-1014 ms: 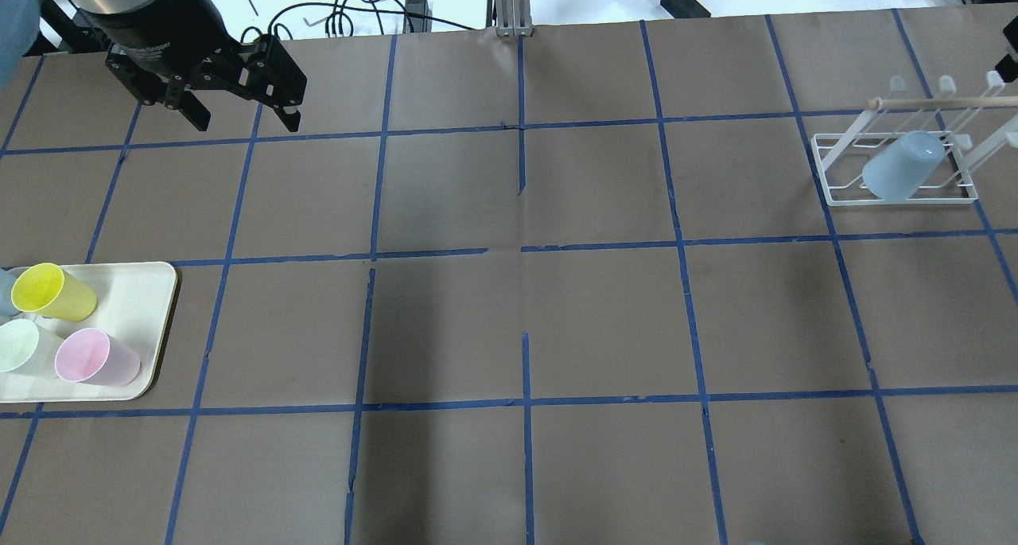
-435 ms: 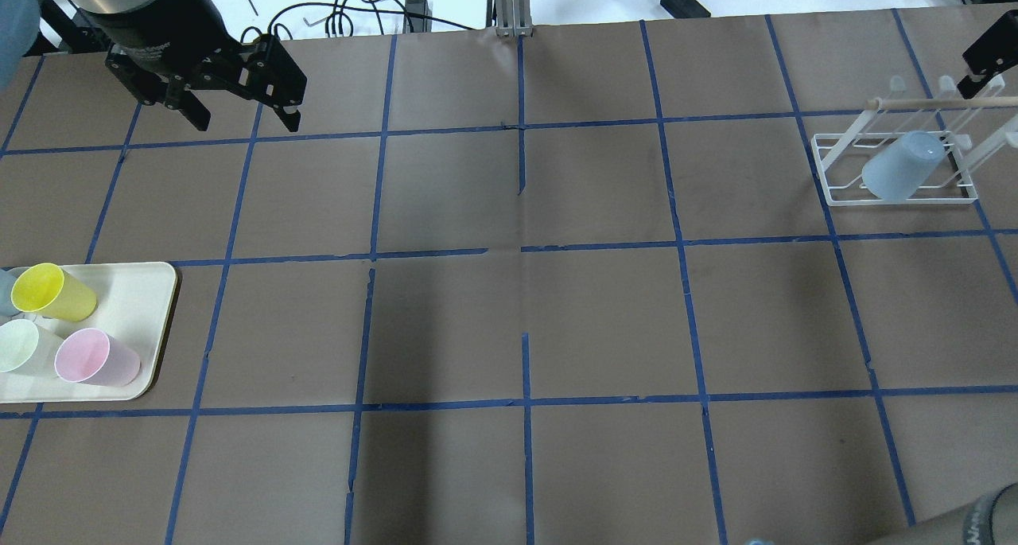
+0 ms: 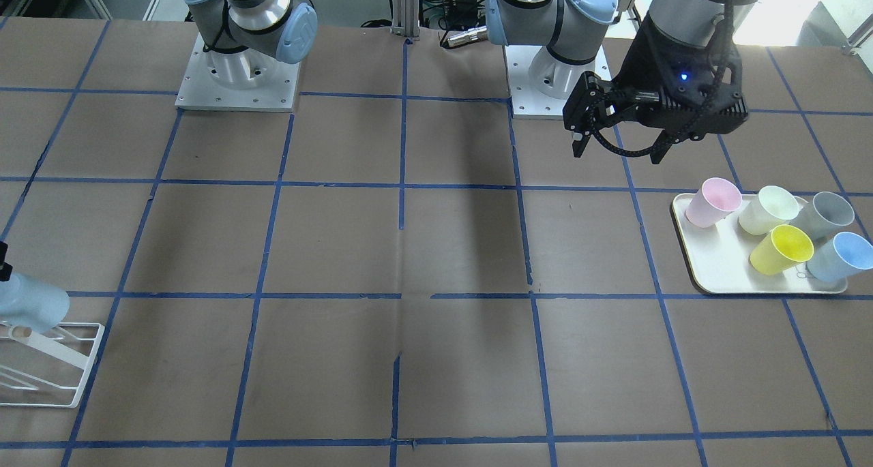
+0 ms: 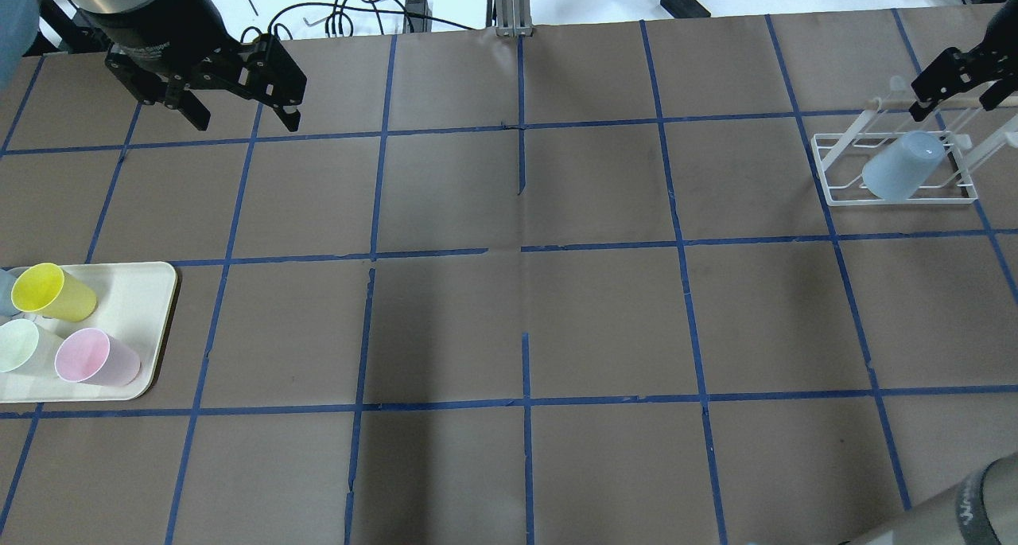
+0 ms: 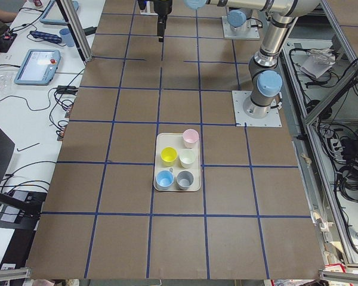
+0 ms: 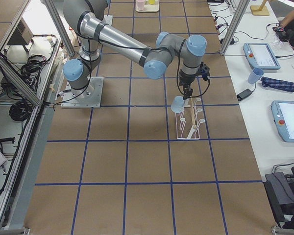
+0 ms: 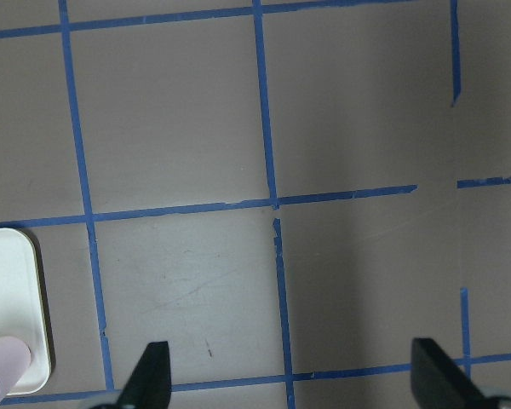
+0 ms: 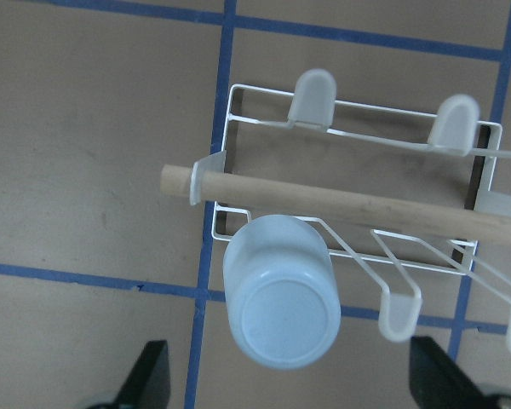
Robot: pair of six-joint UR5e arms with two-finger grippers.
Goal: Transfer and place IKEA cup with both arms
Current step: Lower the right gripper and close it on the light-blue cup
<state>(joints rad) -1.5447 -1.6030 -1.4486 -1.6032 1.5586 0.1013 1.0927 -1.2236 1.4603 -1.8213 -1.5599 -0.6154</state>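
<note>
Jaws spread and empty, the right gripper (image 8: 291, 377) hovers above the IKEA cup (image 8: 281, 311) upturned on the rack (image 8: 315, 95) beneath it, apparently reaching, and must next descend and close.

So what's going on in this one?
The right pincer hangs open just above the rack, where a blue cup sits upside down; nothing is gripping it. The left pincer is open and empty, hovering near the tray, which holds five more cups standing upright. From this moment alone I cannot tell whether the racked cup has been placed there or is about to be lifted.
</note>
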